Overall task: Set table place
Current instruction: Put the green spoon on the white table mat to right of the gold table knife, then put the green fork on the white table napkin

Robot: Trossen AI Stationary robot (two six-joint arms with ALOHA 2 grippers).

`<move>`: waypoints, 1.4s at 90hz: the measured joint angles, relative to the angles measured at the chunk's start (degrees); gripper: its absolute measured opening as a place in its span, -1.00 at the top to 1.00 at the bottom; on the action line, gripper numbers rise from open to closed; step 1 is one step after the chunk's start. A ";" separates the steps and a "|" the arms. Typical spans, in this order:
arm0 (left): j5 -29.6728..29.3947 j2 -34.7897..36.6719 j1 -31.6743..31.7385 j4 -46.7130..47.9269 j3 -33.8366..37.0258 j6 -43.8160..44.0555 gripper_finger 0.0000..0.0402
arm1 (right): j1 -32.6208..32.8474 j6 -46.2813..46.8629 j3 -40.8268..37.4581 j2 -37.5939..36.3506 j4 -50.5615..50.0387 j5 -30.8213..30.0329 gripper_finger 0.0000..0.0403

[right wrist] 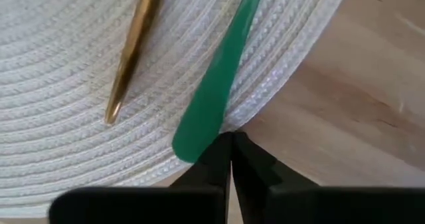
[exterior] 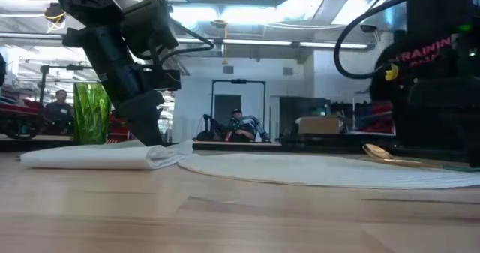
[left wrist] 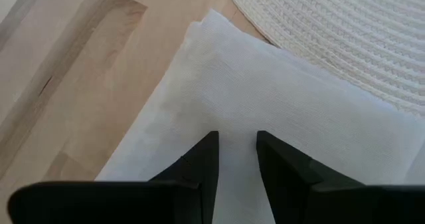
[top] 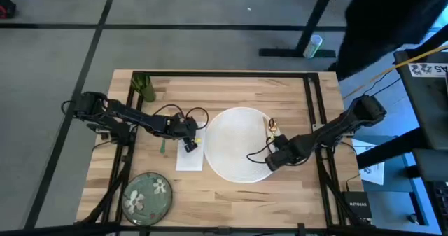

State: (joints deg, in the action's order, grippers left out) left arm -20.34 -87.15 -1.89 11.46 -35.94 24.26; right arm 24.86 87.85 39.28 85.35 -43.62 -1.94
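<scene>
Your left claw [left wrist: 236, 154], a little open, sits on the napkin [left wrist: 265, 111] by the placemat [top: 238, 143]; your shut, empty right claw [right wrist: 231, 151] nears the green fork [right wrist: 219, 84]; plate [top: 147, 194] and cup [top: 143, 87] wait.

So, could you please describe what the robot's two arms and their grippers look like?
Both arms are dark, nearly black, jointed links with thin black cables looping loosely beside them. The left gripper and right gripper each end in two matte black, wedge-shaped fingers on a black crossbar. In the low view, a person's dark shirt behind one arm carries red lettering, partly cut off.
</scene>
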 joint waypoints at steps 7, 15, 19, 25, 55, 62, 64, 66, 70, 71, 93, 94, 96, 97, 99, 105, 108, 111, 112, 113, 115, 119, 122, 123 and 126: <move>0.00 0.00 -0.02 0.00 0.00 -0.01 0.56 | -0.02 -0.28 0.35 -0.01 -1.01 0.01 1.00; 0.00 0.00 -0.01 0.00 0.00 -0.02 0.56 | -0.02 -0.62 0.47 -0.41 -2.16 -0.02 1.00; 0.00 0.00 -0.02 -0.02 0.00 -0.26 0.56 | -0.02 -0.69 0.47 -0.67 -2.89 -0.27 1.00; 0.00 0.00 -0.02 -0.13 0.00 -0.42 0.56 | -0.02 -0.73 0.47 -1.25 -4.38 -1.67 1.00; -0.05 0.00 -0.37 -0.15 0.00 -3.25 0.56 | -0.09 -10.75 0.98 -2.43 -5.34 -13.03 1.00; -0.04 0.00 -0.37 -0.13 0.00 -3.46 0.56 | -0.11 -14.95 1.82 -2.51 -5.35 -16.20 1.00; -0.04 0.00 -0.37 -0.13 0.00 -3.46 0.56 | -0.11 -16.35 2.06 -2.59 -5.52 -17.06 1.00; -0.04 0.00 -0.37 -0.13 0.00 -3.48 0.56 | -0.11 -17.56 2.34 -2.63 -5.74 -17.95 1.00; -0.04 0.00 -0.37 -0.18 0.00 -3.48 0.56 | -0.11 -19.90 2.98 -2.72 -5.71 -19.74 1.00; -0.04 0.00 -0.37 -0.20 0.00 -3.48 0.56 | -0.11 -20.47 3.15 -2.72 -5.64 -20.16 1.00; -0.04 0.00 -0.31 -0.48 -0.04 -8.67 0.56 | -0.11 -31.02 6.28 -2.72 -5.38 -29.40 1.00; -0.04 0.00 -0.31 -0.42 -0.10 -9.06 0.56 | -0.11 -31.52 6.42 -2.72 -5.36 -29.79 1.00; -0.02 0.00 -0.31 -0.28 -0.21 -9.83 0.56 | -0.11 -32.30 6.64 -2.72 -5.33 -30.66 1.00; -0.02 0.00 -0.31 -0.21 -0.28 -10.03 0.56 | -0.11 -32.86 6.73 -2.72 -5.36 -31.01 1.00; -0.01 0.00 -0.31 -0.09 -0.44 -10.67 0.56 | -0.11 -33.53 6.89 -2.72 -5.41 -31.73 1.00; 0.01 0.00 -0.31 0.17 -0.96 -12.52 0.56 | -0.11 -35.48 7.33 -2.72 -5.32 -32.92 1.00; 0.00 0.00 -0.31 0.43 -1.37 -13.09 0.56 | -0.12 -35.81 7.40 -2.72 -5.31 -33.06 1.00; 0.02 0.00 -0.31 0.73 -1.87 -13.71 0.56 | -0.13 -36.02 7.48 -2.72 -5.42 -33.09 1.00; 0.01 0.00 -0.31 0.93 -2.08 -13.93 0.56 | -0.13 -36.17 7.50 -2.72 -5.41 -33.11 1.00; 0.00 0.00 -0.31 1.15 -2.31 -14.09 0.56 | -0.13 -36.38 7.53 -2.72 -5.39 -33.14 1.00; 0.01 0.00 -0.31 1.72 -2.80 -14.30 0.56 | -0.13 -37.00 7.57 -2.72 -5.21 -33.15 1.00; 0.00 0.00 -0.31 3.24 -3.85 -14.78 0.56 | -0.13 -38.10 7.59 -2.72 -4.68 -33.17 1.00; 0.00 0.00 -0.33 4.55 -4.75 -15.22 0.56 | -0.13 -39.14 7.59 -2.72 -4.30 -33.19 1.00; 0.00 0.00 -0.31 5.15 -5.11 -15.40 0.56 | -0.13 -39.44 7.59 -2.72 -4.15 -33.20 1.00; -0.01 0.09 -0.31 6.78 -6.22 -15.52 0.56 | -0.13 -40.56 7.59 -2.72 -3.72 -33.33 1.00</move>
State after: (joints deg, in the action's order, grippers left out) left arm -20.35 -87.06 -2.20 18.25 -42.16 8.73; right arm 24.73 47.29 46.87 82.63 -47.35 -35.27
